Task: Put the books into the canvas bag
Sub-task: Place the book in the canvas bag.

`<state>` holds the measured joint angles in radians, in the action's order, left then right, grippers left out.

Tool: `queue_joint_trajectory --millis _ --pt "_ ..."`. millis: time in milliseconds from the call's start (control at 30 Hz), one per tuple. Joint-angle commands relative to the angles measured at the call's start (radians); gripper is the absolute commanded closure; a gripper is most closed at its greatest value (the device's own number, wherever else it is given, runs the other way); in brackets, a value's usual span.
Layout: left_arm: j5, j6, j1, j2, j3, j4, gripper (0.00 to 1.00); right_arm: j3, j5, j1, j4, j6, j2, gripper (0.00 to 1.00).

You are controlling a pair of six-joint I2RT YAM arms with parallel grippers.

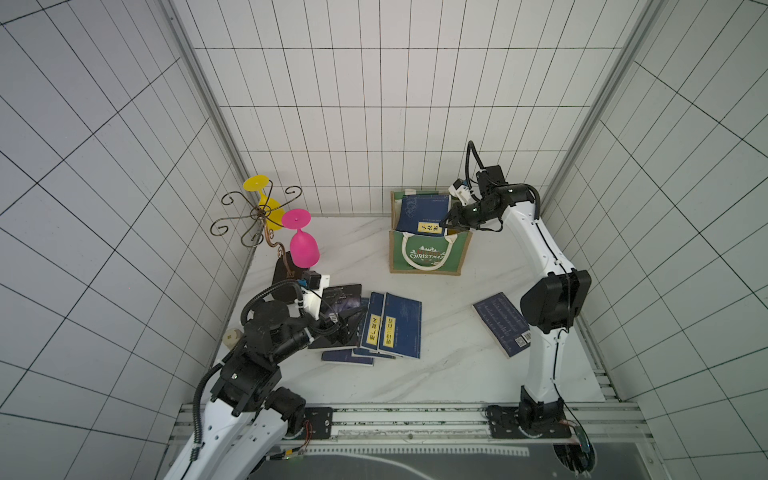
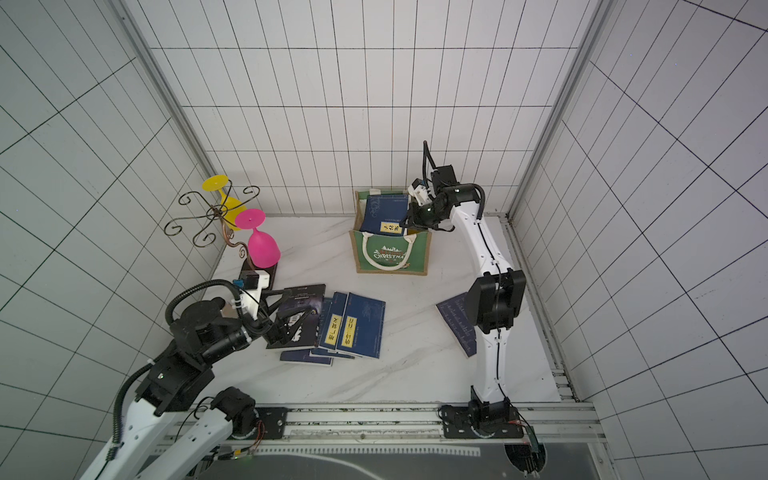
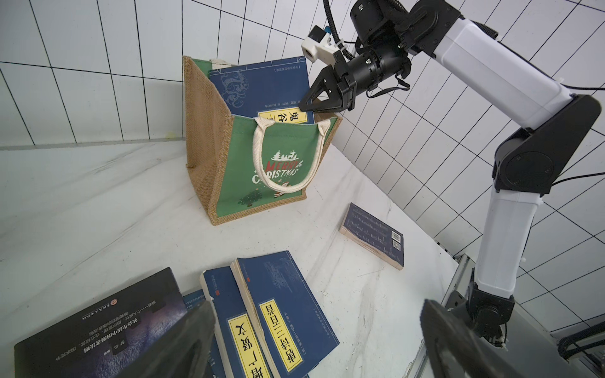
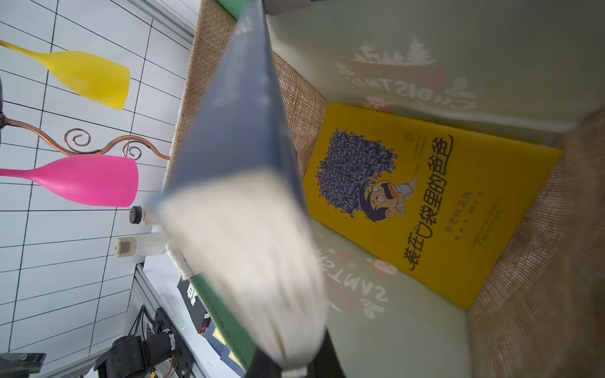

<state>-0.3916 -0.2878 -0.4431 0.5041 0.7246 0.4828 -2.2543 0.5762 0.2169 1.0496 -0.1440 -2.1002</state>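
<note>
The navy-blue paperback (image 1: 422, 212) with a yellow title label stands tilted inside the boxy tan jute bag (image 1: 457, 253) with a green "CHRISTMAS" front panel. The book's upper part projects above the rim. The right gripper (image 1: 444, 222) is clamped on this book's edge. A bright yellow paperback (image 4: 442, 203) lies flat on the bag floor.

On the white marble tabletop (image 1: 436, 374), a black paperback (image 1: 343, 297) and overlapping navy paperbacks (image 1: 401, 324) form a loose pile. The left gripper (image 1: 347, 326) hovers over the pile, jaws fully spread and holding nothing. One further navy paperback (image 1: 500, 322) lies apart, beside the right arm.
</note>
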Motion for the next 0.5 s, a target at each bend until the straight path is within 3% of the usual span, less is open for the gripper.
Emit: queue_joint_trajectory --millis 0,67,467 --pt "0.012 0.006 0.005 -0.011 -0.007 -0.015 0.03 -0.071 -0.038 0.009 0.020 0.020 -0.002 0.91" --pt "0.013 0.007 0.005 -0.010 -0.007 -0.013 0.02 -0.093 -0.038 0.009 0.033 0.023 -0.012 1.00" --pt "0.007 0.004 0.015 -0.010 -0.009 -0.022 0.03 -0.010 0.015 0.045 0.018 0.054 0.112 1.00"
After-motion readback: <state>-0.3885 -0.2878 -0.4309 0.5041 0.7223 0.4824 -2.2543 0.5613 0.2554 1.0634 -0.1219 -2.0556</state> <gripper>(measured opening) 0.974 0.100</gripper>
